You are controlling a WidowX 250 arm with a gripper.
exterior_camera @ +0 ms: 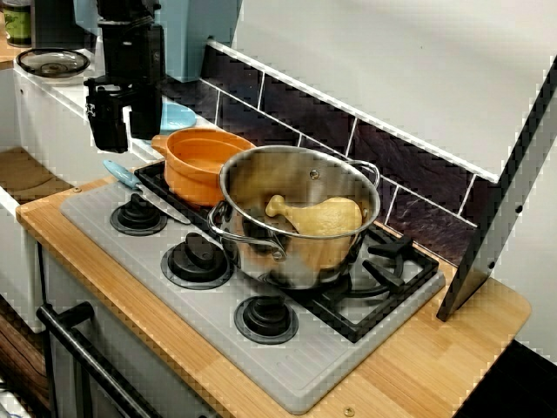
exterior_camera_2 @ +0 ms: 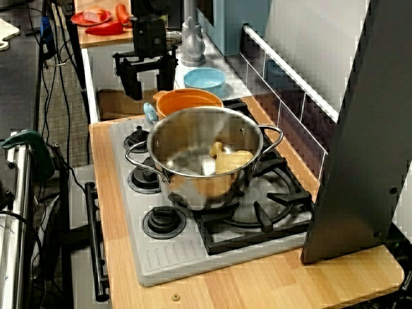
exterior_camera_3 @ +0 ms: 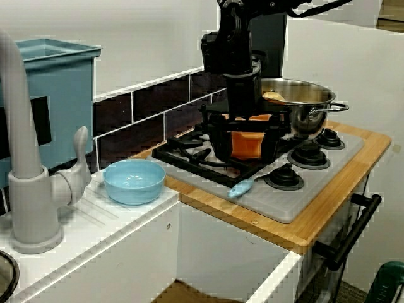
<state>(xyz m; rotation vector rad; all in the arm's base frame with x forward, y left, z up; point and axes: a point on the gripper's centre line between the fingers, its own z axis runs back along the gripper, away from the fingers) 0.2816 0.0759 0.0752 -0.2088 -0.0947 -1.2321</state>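
Side view: claw (exterior_camera_2: 149, 87) wide open, empty; orange pot (exterior_camera_2: 188, 103) just beside it, chicken leg (exterior_camera_2: 232, 161) already inside farther steel pot (exterior_camera_2: 187, 183).

The black arm (exterior_camera_3: 230, 44) comes straight down from above with its wrist (exterior_camera_3: 243, 88) vertical, and the gripper (exterior_camera_2: 149, 80) points downward, its two fingers (exterior_camera_2: 132, 80) upright, parallel and spread wide apart, clasping nothing.
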